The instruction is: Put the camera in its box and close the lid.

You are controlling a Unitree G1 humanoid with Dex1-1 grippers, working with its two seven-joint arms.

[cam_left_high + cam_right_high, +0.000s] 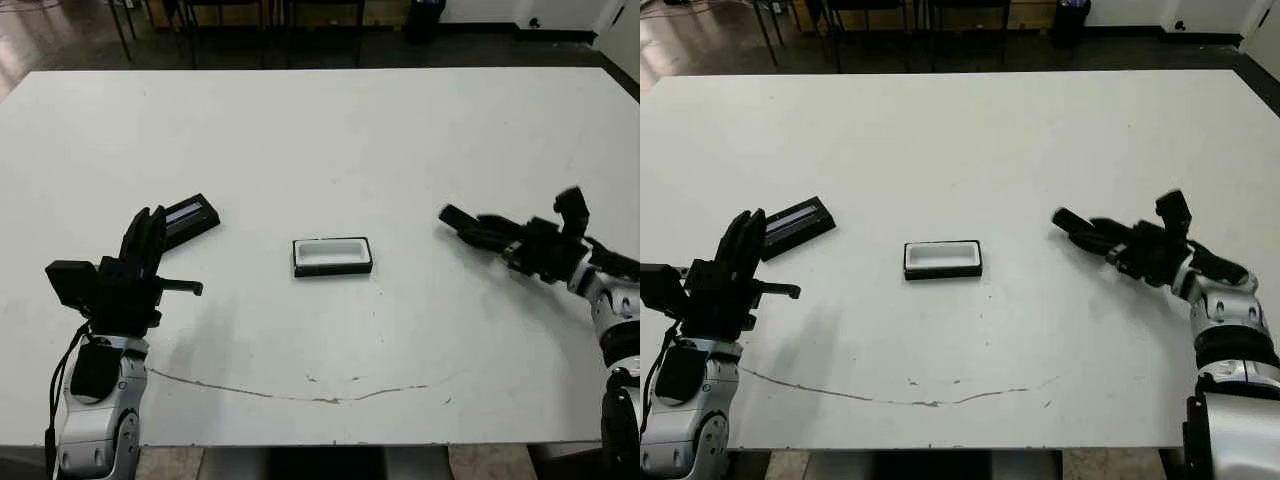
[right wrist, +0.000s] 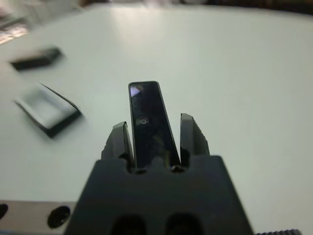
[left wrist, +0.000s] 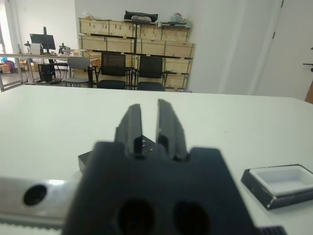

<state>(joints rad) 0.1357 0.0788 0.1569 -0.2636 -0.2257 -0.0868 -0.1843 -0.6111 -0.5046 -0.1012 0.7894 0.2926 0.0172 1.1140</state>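
i am standing at a wide white table (image 1: 330, 130), and its near part is showing a thin brown crack line (image 1: 300, 392) running across it. beyond the far edge, the left wrist view is showing a pale room with a wall of wooden drawer cabinets (image 3: 137, 44), two dark chairs (image 3: 131, 73) in front of them and a desk with a monitor (image 3: 39, 41) off to one side.

my right gripper (image 2: 155, 134) is hovering over the right part of the table, its two fingers clamped on the sides of the camera (image 2: 149, 122); the glossy dark bar is sticking out past the fingertips and pointing toward the middle of the table. in the head view the camera (image 1: 1072, 224) is sitting well apart from the box (image 1: 332, 256), with bare table between them.

the box is lying open near the table's centre, white lining facing up, nothing inside it.

my left gripper (image 3: 150, 122) is resting above the left part of the table, holding nothing, its fingers (image 3: 131, 125) standing close together with a narrow gap between them. just beyond its tips the lid (image 1: 188, 217) is lying flat and skewed, pale stripe upward, well to the left of the box and not touching it.
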